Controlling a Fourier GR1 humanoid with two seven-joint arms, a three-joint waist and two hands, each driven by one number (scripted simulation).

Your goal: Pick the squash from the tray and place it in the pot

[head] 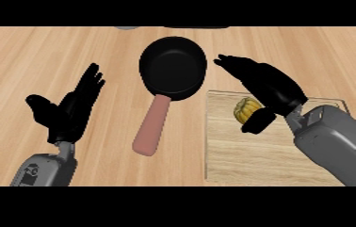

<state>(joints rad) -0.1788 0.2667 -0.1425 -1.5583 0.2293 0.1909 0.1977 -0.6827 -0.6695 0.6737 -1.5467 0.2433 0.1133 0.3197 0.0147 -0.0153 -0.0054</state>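
Bright, even light falls on the wooden counter (111, 47), its tone barely varying from beyond the fingertips to beside the wrists. The black pot (173, 66) carries a faint grey sheen inside its rim, left of the right hand's (268, 82) fingers. Below those fingers the squash (245, 109) shows bright yellow. The left hand (73, 108) reads almost flat black.

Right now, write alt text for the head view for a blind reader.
The right hand, fingers straight, hovers over the yellow squash on the wooden tray. An empty black pot with a pink handle sits centre; the left hand rests open at left.
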